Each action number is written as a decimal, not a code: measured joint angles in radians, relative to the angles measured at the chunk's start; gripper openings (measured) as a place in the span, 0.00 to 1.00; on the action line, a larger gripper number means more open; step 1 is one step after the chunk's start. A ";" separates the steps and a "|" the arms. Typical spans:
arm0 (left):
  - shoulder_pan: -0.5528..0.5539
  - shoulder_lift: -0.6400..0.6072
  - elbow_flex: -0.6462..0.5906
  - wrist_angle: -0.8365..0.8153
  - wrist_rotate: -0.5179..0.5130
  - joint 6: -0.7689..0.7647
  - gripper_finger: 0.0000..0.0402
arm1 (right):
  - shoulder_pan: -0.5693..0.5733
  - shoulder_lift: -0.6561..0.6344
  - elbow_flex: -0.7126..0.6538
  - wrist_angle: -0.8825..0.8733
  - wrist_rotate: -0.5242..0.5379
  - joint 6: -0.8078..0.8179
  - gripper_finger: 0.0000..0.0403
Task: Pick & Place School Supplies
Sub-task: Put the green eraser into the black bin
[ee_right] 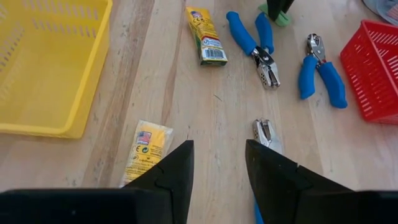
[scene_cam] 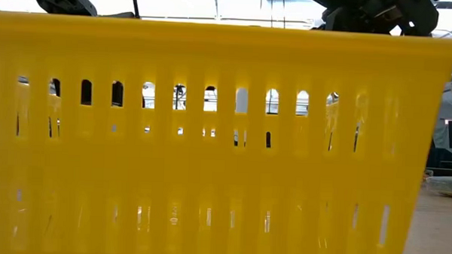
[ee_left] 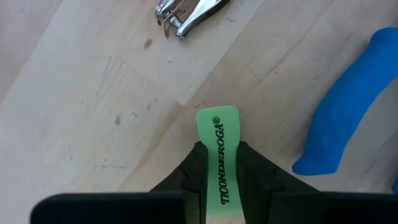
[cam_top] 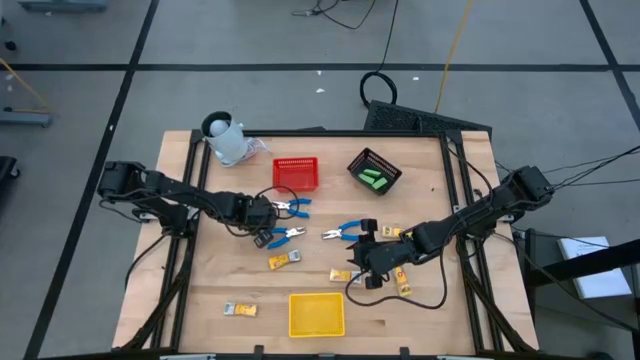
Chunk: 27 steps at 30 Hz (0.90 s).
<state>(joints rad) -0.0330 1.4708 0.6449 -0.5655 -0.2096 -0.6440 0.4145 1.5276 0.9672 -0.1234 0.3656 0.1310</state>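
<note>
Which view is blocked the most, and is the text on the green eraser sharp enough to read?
Low view: the yellow basket fills nearly the whole frame, backlit through its slots. Left wrist view: the green eraser, clamped in the left gripper, shows crisp, readable lettering.

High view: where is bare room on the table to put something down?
Bare wood lies right of the yellow tray, toward the front right corner, and right of the black basket. The middle is crowded: blue-handled tools, packets, the left gripper and the right gripper.
</note>
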 joint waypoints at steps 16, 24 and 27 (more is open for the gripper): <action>0.002 0.003 0.119 -0.105 -0.130 0.122 0.13 | -0.019 0.000 -0.004 0.043 0.000 0.007 0.32; 0.002 0.002 0.197 -0.089 -0.208 0.220 0.13 | -0.093 0.000 -0.130 0.306 -0.036 -0.027 0.32; 0.002 -0.016 0.210 -0.037 -0.233 0.267 0.13 | -0.138 0.000 -0.216 0.521 -0.105 -0.044 0.32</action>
<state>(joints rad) -0.0311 1.4552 0.8547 -0.6021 -0.4421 -0.3769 0.2769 1.5276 0.7513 0.3977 0.2610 0.0869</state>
